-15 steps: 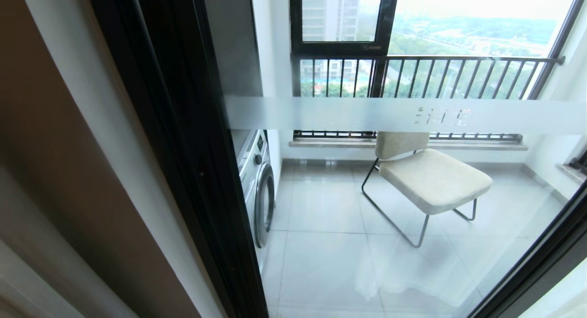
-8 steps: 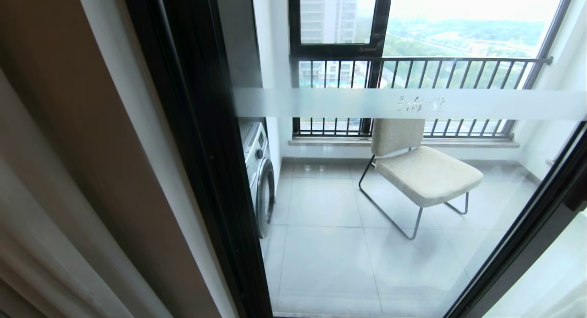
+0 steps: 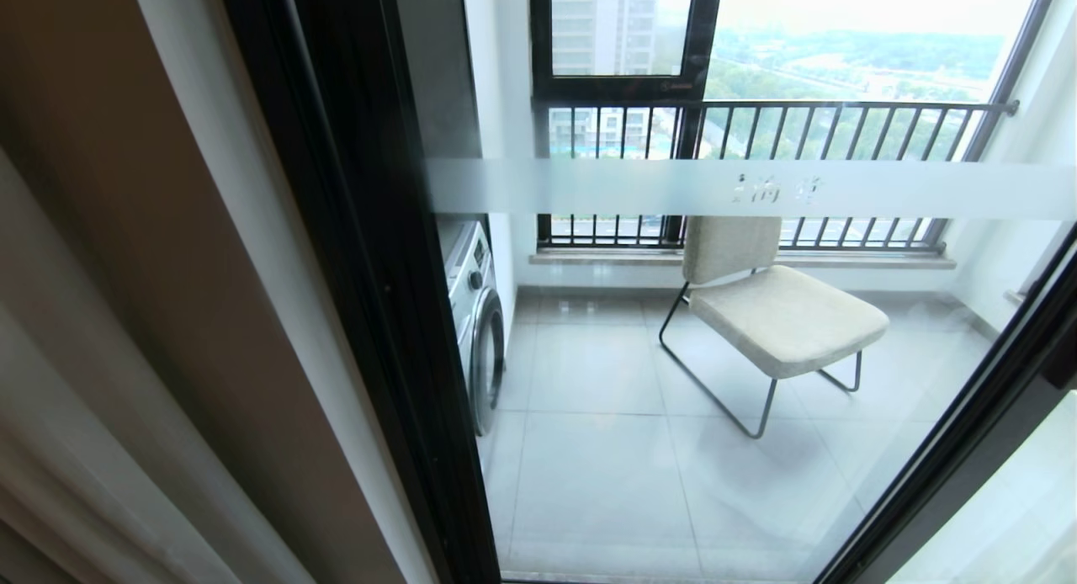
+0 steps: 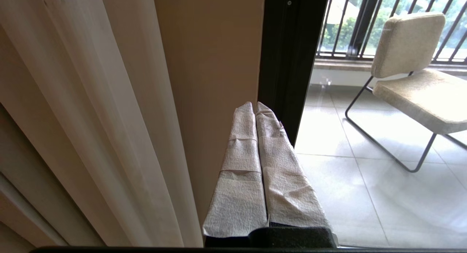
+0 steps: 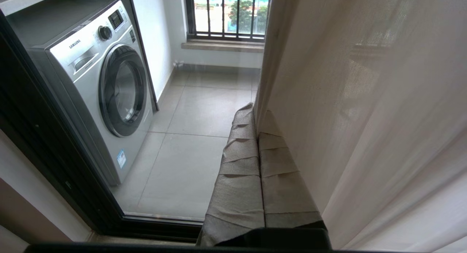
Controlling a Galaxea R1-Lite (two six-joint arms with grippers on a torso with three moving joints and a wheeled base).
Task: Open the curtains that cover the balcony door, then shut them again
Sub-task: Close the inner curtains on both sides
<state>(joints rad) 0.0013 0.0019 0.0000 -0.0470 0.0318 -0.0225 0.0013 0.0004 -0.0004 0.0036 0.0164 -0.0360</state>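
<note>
The balcony door is a big glass pane in a black frame with a frosted band across it. The curtains hang in pale folds at the far left, and a sheer panel shows at the lower right. Neither gripper is in the head view. My left gripper is shut and empty, pointing at the door frame, with the curtains beside it. My right gripper is shut. The sheer curtain hangs over one finger, its edge along the seam between the fingers.
Behind the glass stand a silver washing machine on the left and a cream chair on grey floor tiles. A black-framed window with railing bars closes the balcony's far side. A brown wall adjoins the door frame.
The whole head view has shifted since a second ago, so the camera moved: more curtain shows at the left. Over the last half second the scene holds nearly still.
</note>
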